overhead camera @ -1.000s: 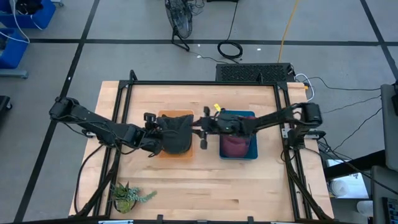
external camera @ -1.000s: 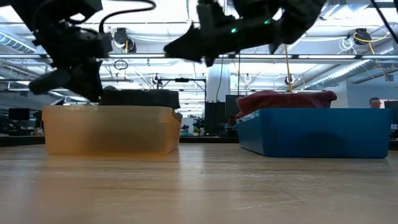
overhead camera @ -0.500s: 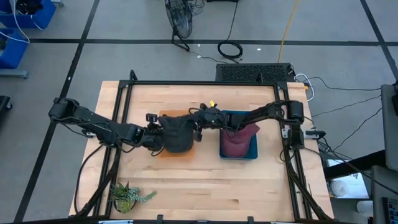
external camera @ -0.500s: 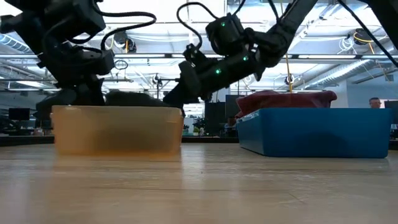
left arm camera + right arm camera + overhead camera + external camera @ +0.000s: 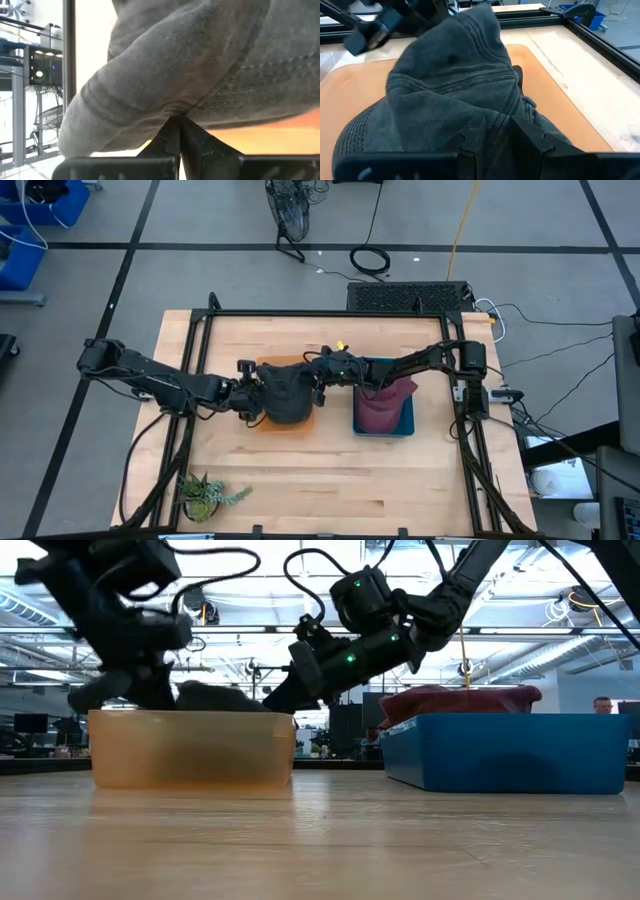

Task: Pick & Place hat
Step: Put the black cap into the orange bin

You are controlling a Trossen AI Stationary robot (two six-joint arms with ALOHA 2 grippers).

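Hat [image 5: 285, 392] is plain grey, no logo or writing readable. Left gripper [image 5: 175, 134] pinches its fabric over the orange bin [image 5: 190, 748]; right gripper [image 5: 512, 131] is also at it, fingers still parted.

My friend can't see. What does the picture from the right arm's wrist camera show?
A dark grey hat lies crumpled in an orange bin on a wooden table. The right pincer has its fingers in the hat's near edge, and the left pincer reaches the hat from the far side.

Fingers [image 5: 176, 131] pinched together on a fold of the grey hat [image 5: 210, 65]
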